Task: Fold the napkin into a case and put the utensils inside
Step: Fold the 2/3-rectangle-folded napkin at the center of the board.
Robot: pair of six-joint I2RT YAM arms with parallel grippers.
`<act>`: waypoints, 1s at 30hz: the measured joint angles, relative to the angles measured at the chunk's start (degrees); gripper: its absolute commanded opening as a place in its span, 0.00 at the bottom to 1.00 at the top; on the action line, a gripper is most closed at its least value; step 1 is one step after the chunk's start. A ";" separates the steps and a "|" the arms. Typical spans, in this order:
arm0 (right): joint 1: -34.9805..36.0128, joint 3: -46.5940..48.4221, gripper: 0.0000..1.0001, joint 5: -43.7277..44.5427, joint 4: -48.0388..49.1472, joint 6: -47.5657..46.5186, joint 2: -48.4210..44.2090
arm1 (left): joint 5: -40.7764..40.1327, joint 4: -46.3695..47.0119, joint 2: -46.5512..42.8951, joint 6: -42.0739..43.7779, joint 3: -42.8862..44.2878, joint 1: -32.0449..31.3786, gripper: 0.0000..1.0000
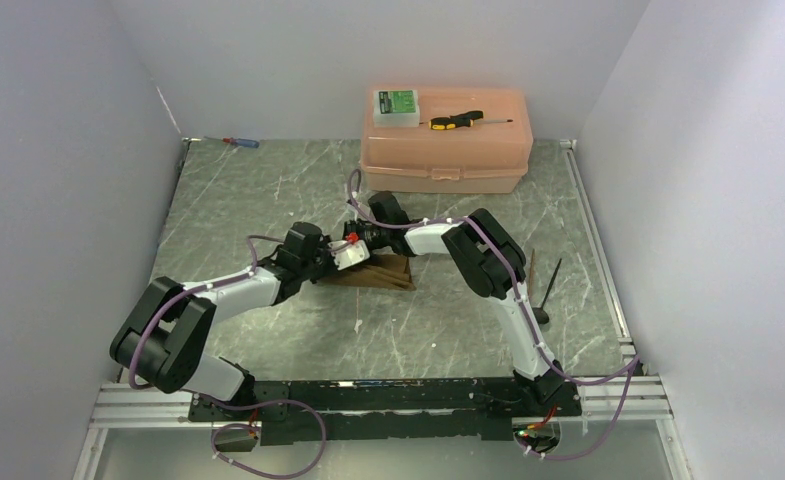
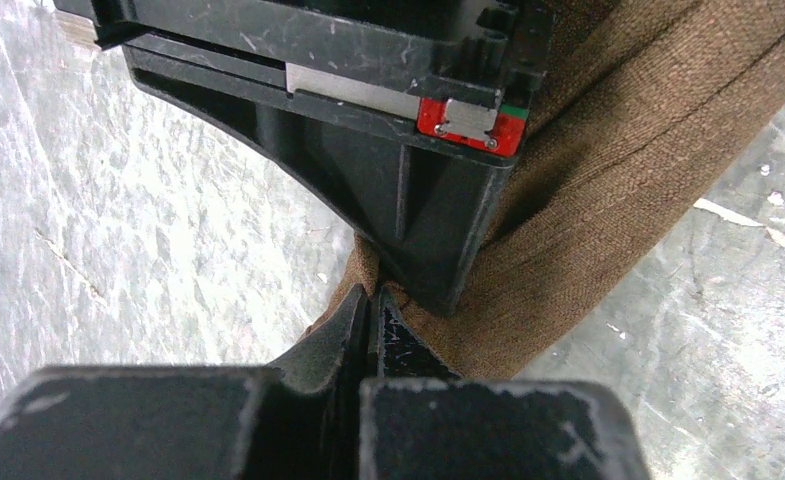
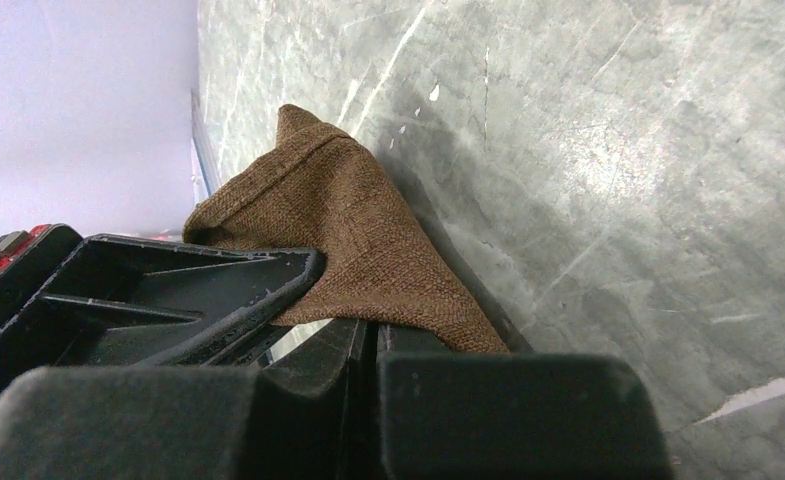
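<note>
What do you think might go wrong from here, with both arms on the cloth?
Both sets of jaws are shut on the napkin almost against each other, so one wrist might strike the other while folding. Each pinch takes only an edge of cloth, which may slip free. The utensils lie close beside the right arm; a swing could knock them away.

Napkin (image 1: 388, 273) partly hidden under left tool (image 1: 356, 260); utensils (image 1: 550, 285) too small to identify.

napkin (image 1: 386, 272) at mid tabletop (image 1: 268, 200), utensils (image 1: 549, 287) to its right, box (image 1: 446, 165) behind, screwdriver (image 1: 455, 121) and small container (image 1: 395, 106) on box lid, second screwdriver (image 1: 240, 143) back-left corner
</note>
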 measured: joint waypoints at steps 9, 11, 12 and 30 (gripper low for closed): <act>0.00 0.22 0.00 0.00 -0.31 -0.22 0.00 | -0.17 -0.55 0.00 -1.81 0.44 -0.04 0.05; 0.02 0.48 0.00 0.00 -0.61 -0.20 0.00 | -0.13 -0.55 0.00 -1.75 0.42 -0.04 0.06; 0.02 0.52 0.00 0.00 -0.61 -0.15 0.00 | -0.11 -0.52 0.00 -1.53 0.42 -0.04 0.06; -0.90 5.05 0.09 -8.09 4.68 8.00 5.90 | 2.56 8.37 -0.20 16.00 -6.69 0.00 0.09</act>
